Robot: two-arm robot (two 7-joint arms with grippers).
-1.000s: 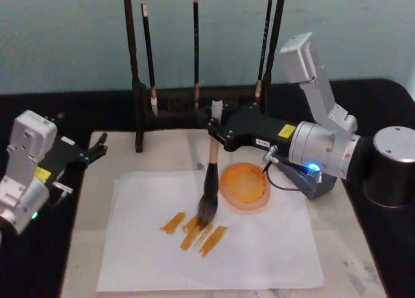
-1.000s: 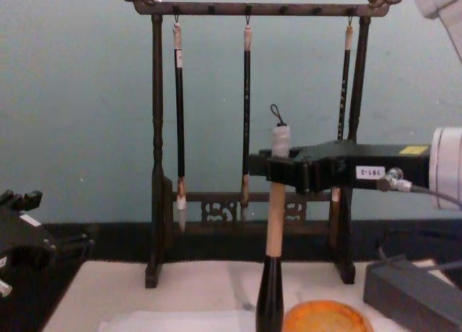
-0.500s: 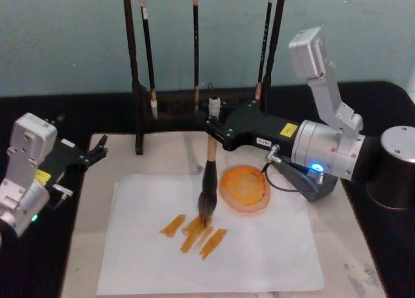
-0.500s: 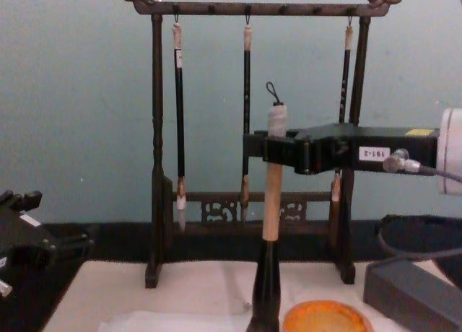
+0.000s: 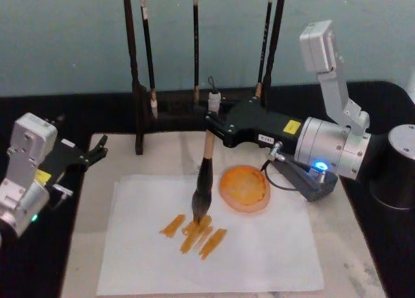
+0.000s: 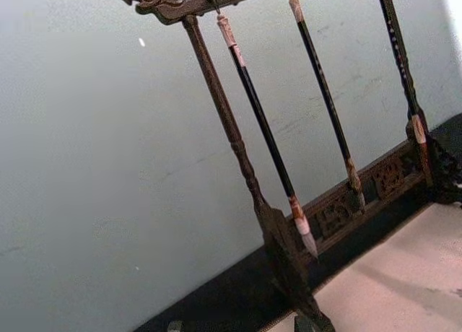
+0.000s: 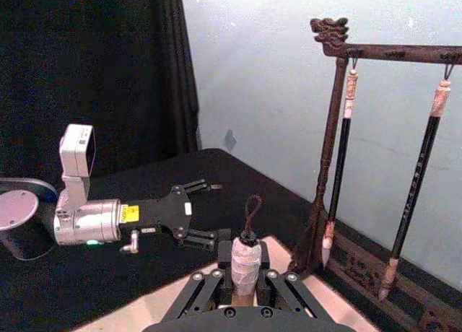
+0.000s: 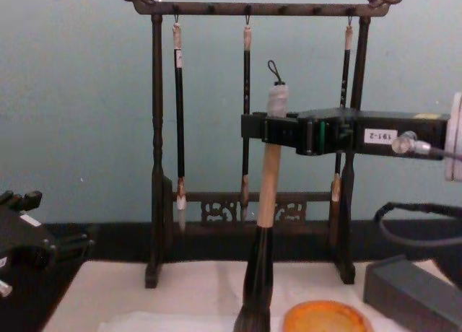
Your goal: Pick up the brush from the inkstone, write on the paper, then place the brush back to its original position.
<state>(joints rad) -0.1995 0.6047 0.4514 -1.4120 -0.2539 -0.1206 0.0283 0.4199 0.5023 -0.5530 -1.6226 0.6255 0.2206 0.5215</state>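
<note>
right gripper [image 5: 212, 121] clenched on brush [image 5: 203, 181] just below its white cap, frame centre | bristles over orange strokes [image 5: 194, 230] on paper [image 5: 259, 252], left of inkstone [image 5: 244, 188]; contact unclear | likely light, stiff handle, soft wet tip: hold handle high | left gripper [image 5: 97, 149] parked mid-left, jaws apart

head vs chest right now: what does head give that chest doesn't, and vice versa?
Head: the paper with the orange strokes, the brush bristle tip over them (contact unclear), and the full round of the inkstone.
Chest: the carved top bar with the thin brushes hanging from it, and the brush's slight tilt seen side-on.
Both: the right gripper, jaws shut on the brush just below its cap; the left gripper parked at the left.
</note>
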